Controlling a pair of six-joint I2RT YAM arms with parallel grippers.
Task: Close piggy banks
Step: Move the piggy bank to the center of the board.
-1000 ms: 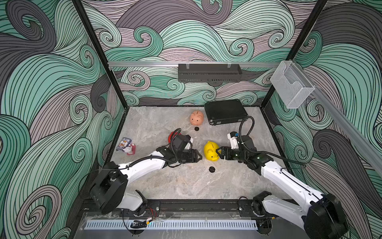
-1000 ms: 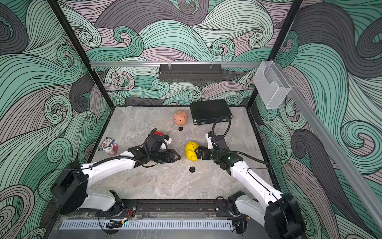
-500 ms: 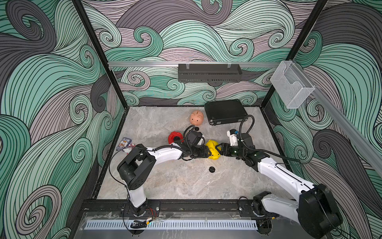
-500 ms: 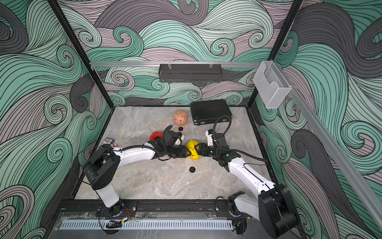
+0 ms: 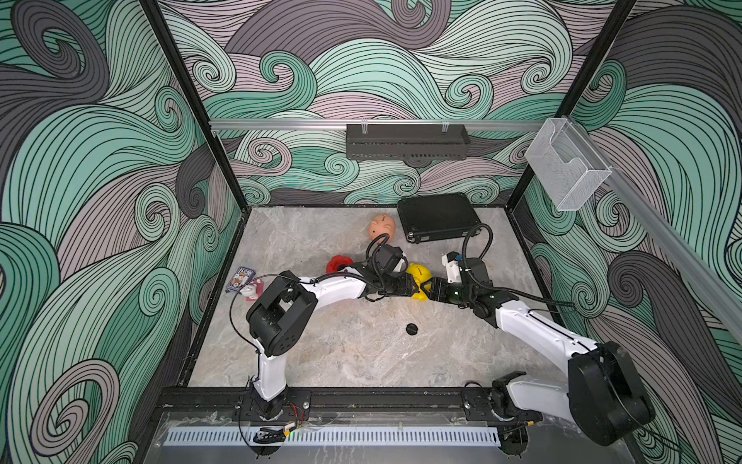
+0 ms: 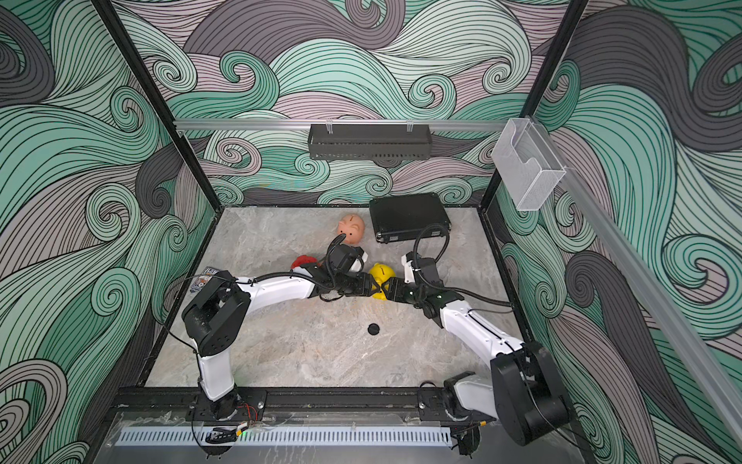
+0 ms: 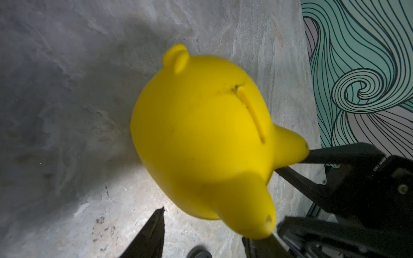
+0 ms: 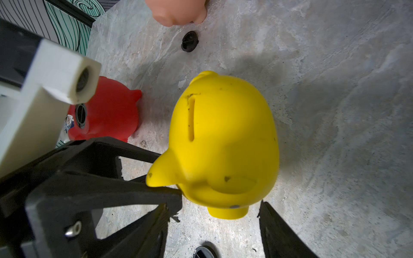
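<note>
Left fingers [image 7: 152,236]: released, spread. They straddle the lower edge of the yellow piggy bank [image 8: 223,138]. One finger is at a pointed foot, and the other has bare bench [image 5: 321,353] showing between it and the pig.

Right fingers [image 8: 274,232]: also released. They come in from the opposite side and straddle the pig's round stub with a gap on each side.

The yellow pig sits between the two finger pairs, coin slot up. Can't tell if it's resting on the bench or lifted.

Red piggy bank [image 8: 111,116]: just behind the left fingers, with a black plug in its belly hole.

Peach piggy bank [image 5: 382,227]: further out toward the back wall, just beside the black case [image 5: 435,217]. One loose plug [image 8: 189,41] lies near it.

Second loose plug [image 5: 411,329]: on the bench, on the arm-base side of the fingers.
</note>
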